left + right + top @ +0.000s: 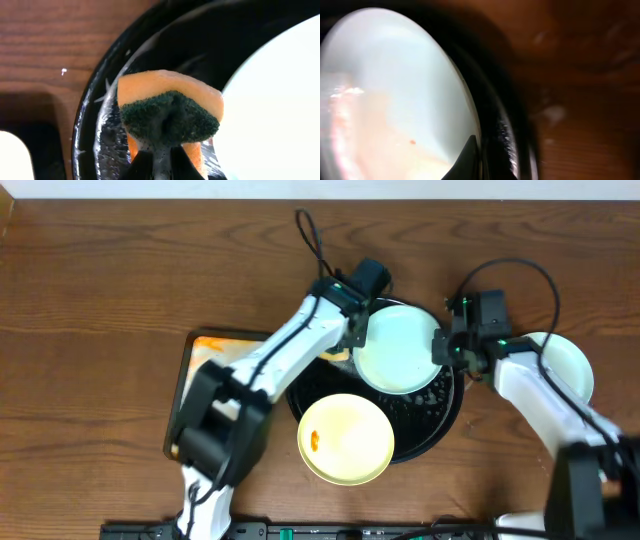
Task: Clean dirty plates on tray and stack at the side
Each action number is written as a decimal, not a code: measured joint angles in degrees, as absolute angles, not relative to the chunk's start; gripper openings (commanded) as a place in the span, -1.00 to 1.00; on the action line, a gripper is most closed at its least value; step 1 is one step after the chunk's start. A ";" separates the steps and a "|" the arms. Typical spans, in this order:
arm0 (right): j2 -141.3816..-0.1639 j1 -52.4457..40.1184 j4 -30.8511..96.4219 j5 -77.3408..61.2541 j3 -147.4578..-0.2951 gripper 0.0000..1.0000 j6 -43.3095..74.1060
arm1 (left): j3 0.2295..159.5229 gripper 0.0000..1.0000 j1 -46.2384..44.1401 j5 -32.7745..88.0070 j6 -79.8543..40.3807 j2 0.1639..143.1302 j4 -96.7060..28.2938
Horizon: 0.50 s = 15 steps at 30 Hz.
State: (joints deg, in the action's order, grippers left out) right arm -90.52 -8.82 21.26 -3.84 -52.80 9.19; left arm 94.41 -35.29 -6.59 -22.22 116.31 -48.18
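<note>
The black tray holds a pale blue plate at its back and a pale yellow plate with an orange smear at its front left. My right gripper is shut on the blue plate's right rim; in the right wrist view one finger lies over the plate, which has a small red spot. My left gripper is shut on an orange sponge with a green pad, just left of that plate, over the wet tray. A second pale blue plate lies on the table to the right.
A small rectangular orange-stained tray lies left of the black tray, partly under my left arm. The wooden table stretches to the left and back. Cables run behind both arms.
</note>
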 measured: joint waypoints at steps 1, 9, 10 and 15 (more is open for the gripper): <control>-88.64 -9.26 21.98 -2.68 -52.80 -0.98 8.51 | 94.41 -0.85 -34.83 -5.10 -22.22 114.45 -47.90; -77.38 -16.12 25.41 11.90 -52.80 -0.98 3.20 | 94.98 -0.85 -30.48 3.75 -22.22 103.79 -49.54; -76.18 -17.28 25.52 14.79 -52.80 -0.98 2.26 | 94.98 -0.85 -30.00 4.54 -22.20 103.70 -49.89; -72.03 -23.35 25.74 27.86 -52.80 -0.98 -1.32 | 94.91 -0.85 -28.77 6.76 -22.00 104.25 -50.57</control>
State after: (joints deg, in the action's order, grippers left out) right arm -72.03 -23.35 25.74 27.86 -52.80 -1.32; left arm 94.91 -28.77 6.76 -22.00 104.25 -50.57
